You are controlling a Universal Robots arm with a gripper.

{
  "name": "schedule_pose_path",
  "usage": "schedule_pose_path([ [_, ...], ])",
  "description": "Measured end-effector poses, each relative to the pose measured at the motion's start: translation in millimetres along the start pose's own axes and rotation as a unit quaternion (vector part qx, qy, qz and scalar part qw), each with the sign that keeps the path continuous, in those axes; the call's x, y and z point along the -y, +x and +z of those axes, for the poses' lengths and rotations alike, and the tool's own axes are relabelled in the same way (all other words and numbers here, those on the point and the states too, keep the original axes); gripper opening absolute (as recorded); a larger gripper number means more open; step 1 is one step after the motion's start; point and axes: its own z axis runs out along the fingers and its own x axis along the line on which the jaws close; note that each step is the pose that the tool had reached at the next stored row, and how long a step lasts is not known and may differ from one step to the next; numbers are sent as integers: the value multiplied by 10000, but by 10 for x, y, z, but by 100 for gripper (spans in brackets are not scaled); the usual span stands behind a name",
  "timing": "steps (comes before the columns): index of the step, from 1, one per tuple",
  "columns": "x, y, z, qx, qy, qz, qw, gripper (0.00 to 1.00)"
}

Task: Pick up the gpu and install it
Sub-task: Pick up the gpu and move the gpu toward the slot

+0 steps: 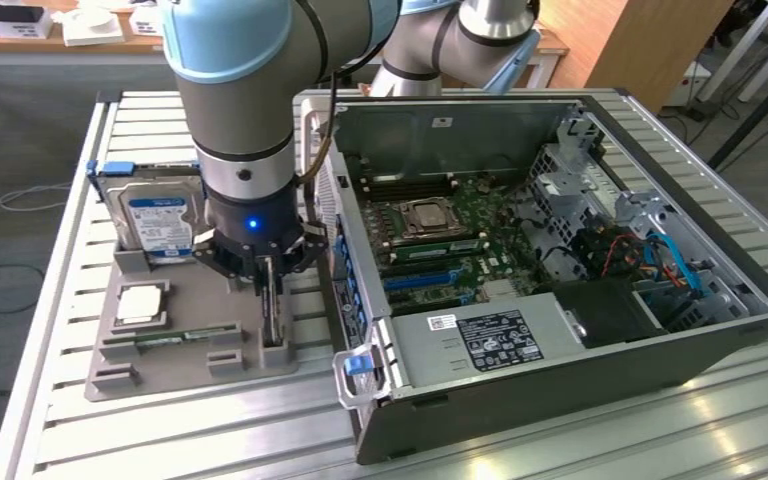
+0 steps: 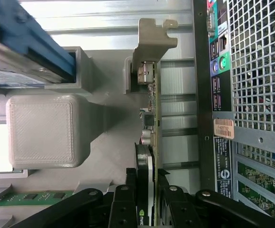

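Note:
The gpu point(image 1: 272, 318) stands on its edge in a slot at the right side of the grey holder tray point(image 1: 177, 378), next to the open computer case point(image 1: 518, 405). My gripper point(image 1: 268, 275) points straight down over it. In the wrist view the gpu point(image 2: 152, 109) runs away from the camera, a thin green board with its silver end bracket point(image 2: 152, 38) at the far end. My gripper point(image 2: 147, 183) straddles the card's near end, and the black fingers point(image 2: 128, 197) stand part open on either side of the card. The card still sits in the holder.
The tray also holds a hard drive point(image 1: 157, 222) with a blue-white label, a square processor point(image 1: 140, 305) and a memory stick point(image 1: 171, 340). The case lies open with its motherboard point(image 1: 444, 245) exposed. The case's rear panel point(image 2: 251, 71) stands close beside the card.

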Motion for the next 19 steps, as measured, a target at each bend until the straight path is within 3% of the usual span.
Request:
schedule_pose_path([
  [14, 0, 0, -3, 0, -1, 0, 10000, 27],
  [19, -4, -2, -78, 0, 0, 0, 10000, 27],
])
